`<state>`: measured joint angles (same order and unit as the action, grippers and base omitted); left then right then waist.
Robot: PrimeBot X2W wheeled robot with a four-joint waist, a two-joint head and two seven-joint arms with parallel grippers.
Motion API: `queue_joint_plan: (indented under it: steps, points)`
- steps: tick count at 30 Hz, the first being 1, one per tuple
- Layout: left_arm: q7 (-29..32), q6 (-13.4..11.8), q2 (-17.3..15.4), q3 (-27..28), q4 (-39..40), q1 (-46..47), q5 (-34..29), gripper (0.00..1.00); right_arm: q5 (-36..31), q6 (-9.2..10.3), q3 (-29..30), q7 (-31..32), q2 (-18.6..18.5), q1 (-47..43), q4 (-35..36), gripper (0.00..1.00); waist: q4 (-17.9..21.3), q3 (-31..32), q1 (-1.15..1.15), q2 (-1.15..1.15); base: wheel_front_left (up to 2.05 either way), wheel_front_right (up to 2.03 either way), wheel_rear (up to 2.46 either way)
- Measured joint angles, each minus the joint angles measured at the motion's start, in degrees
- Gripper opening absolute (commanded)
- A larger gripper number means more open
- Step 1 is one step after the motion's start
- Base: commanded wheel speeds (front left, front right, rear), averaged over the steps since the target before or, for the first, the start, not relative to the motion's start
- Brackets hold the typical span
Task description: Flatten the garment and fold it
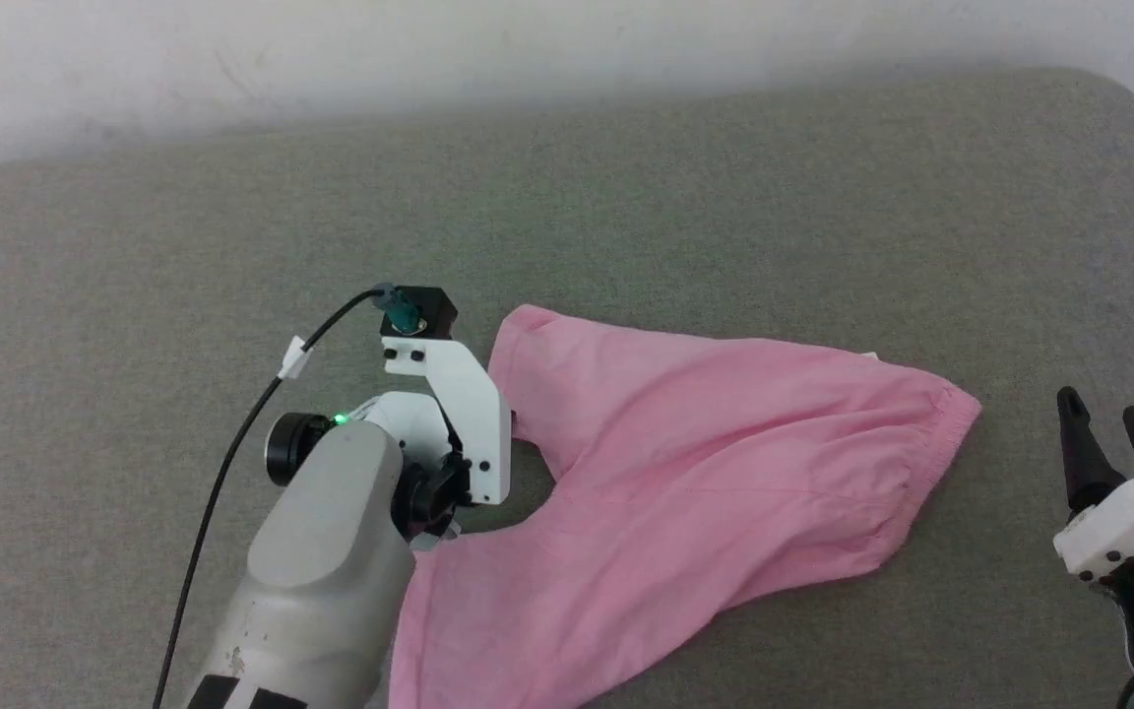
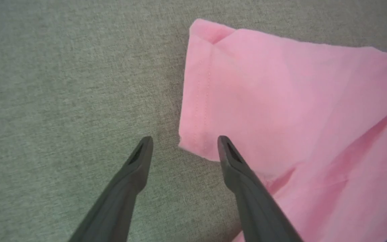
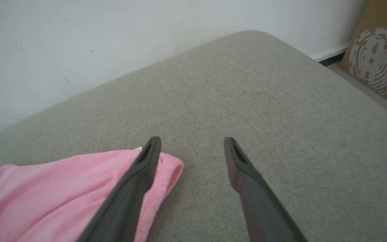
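1. Lying on the grey fabric surface (image 1: 626, 197), the pink shorts (image 1: 715, 473) spread legs leftward, waistband (image 1: 946, 433) rightward.
2. Left hand (image 2: 184, 139), fingers apart, empty, sits at a leg hem (image 2: 193, 101).
3. Right hand (image 1: 1103, 414), fingers apart, empty, just beside the waistband.

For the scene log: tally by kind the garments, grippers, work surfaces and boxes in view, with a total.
pink garment: 1
grippers: 2, left gripper and right gripper
grey padded surface: 1
cardboard box: 1
Total: 5
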<state>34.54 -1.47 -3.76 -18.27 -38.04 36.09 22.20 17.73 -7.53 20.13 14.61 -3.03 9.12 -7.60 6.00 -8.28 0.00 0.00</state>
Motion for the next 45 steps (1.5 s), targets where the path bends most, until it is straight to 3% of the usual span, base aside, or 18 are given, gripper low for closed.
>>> queue_joint_plan:
  steps: [4, 5, 6, 7, 9, 15, 23, 32, 37, 38, 39, 45]
  points:
    - [0.41, -0.10, 0.05, -0.92, -2.40, 0.87, -0.01, 1.00, 0.10, 0.00, 0.21, -0.10, -0.01, -0.01, -0.30, 1.00, 0.97, -1.89, 0.00, 0.00, 0.00, 0.00, 0.00]
    - [0.84, 0.00, 0.02, -1.24, -2.78, 1.20, -0.02, 0.78, 0.20, 0.00, 0.24, -0.14, -0.01, 0.00, -0.43, 1.00, 1.07, -2.26, 0.00, 0.00, 0.00, 0.00, 0.00]
    - [1.00, 0.44, -0.01, -1.59, -3.05, 1.77, -0.01, 0.16, 0.37, 0.00, 0.22, -0.27, -0.01, 0.01, -0.54, 1.00, 1.10, -2.57, 0.00, 0.00, 0.00, 0.00, 0.00]
    - [1.01, 0.79, 0.01, -1.58, -3.30, 2.14, 0.33, 0.00, 0.44, 0.00, 0.19, -0.55, 0.00, 0.01, -0.66, 1.00, 1.02, -2.80, 0.00, 0.00, 0.00, 0.00, 0.00]
    - [0.81, 2.04, 0.02, -1.51, -3.63, 2.48, 2.09, 0.00, 0.49, 0.00, 0.11, -0.63, -0.02, 0.03, -0.86, 1.00, 0.59, -2.99, 0.00, 0.00, 0.00, 0.00, 0.00]
    - [-6.45, 2.25, 0.86, 1.71, -2.50, 2.65, 7.44, 0.00, 0.45, 0.00, -0.08, -1.13, 0.00, -0.04, -1.29, 1.00, -2.08, -2.44, 0.00, 0.00, 0.00, 0.00, 0.00]
    - [-15.16, 2.26, -0.52, 7.73, 10.25, 1.93, 11.82, 0.00, 0.44, 0.00, -0.81, -1.11, 0.00, -1.71, -2.27, 1.00, -7.30, 0.33, 0.00, 0.01, 0.00, 0.00, 0.00]
    - [-13.04, -5.23, -2.18, 11.07, 25.10, -25.26, 14.48, 0.00, 1.00, 0.00, -2.93, -1.21, 0.02, -2.70, -2.76, 1.00, -13.15, 3.39, -0.01, 0.01, 0.00, 0.00, 0.00]
    - [-11.29, -6.20, -0.84, 10.54, 25.98, -33.99, 18.02, 0.00, 0.99, 0.00, -3.35, -1.20, 0.01, -2.96, -2.76, 1.00, -15.27, 4.25, -0.01, 0.01, 0.00, 0.00, 0.00]
    - [-11.29, -6.16, -0.52, 10.79, 26.10, -34.45, 19.44, 0.18, 1.00, 0.00, -3.44, -1.20, 0.03, -3.05, -2.79, 1.00, -15.47, 4.42, -0.01, 0.00, 0.00, 0.00, 0.00]
    - [-11.62, -6.25, -0.24, 11.20, 26.31, -34.77, 20.65, 1.00, 1.00, 0.00, -3.49, -1.20, 0.03, -3.22, -2.81, 1.00, -15.60, 4.61, -0.01, 0.00, 0.00, 0.00, 0.00]
    - [-15.96, -6.92, -1.24, 13.36, 30.88, -34.84, 20.13, 1.00, 1.00, 0.00, -3.71, -1.19, 0.04, -3.63, -3.10, 1.00, -15.40, 5.50, -0.01, 0.01, 0.00, 0.00, 0.00]
